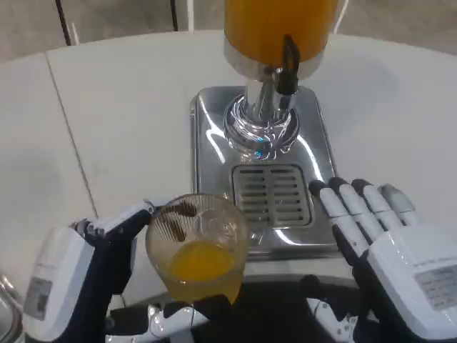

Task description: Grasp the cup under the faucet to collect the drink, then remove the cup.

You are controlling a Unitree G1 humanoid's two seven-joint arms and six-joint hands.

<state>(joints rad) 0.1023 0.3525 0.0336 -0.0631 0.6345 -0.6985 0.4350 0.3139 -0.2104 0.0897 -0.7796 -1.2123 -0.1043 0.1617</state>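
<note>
A clear ribbed cup (pixel 198 246) with orange drink in its bottom sits in my left hand (pixel 93 275), whose fingers wrap it from the left and below. The cup is in front of the dispenser's steel base (pixel 214 136), clear of the drip grate (pixel 272 194). The black faucet lever (pixel 288 66) hangs from the orange juice tank (pixel 278 28) above the grate. My right hand (pixel 389 243) is open, its fingers stretched forward over the base's right front corner, holding nothing.
The white table (pixel 121 114) spreads to the left and right of the dispenser. A seam in the tabletop (pixel 71 136) runs diagonally at the left. A clear object's edge (pixel 6 304) shows at the bottom left corner.
</note>
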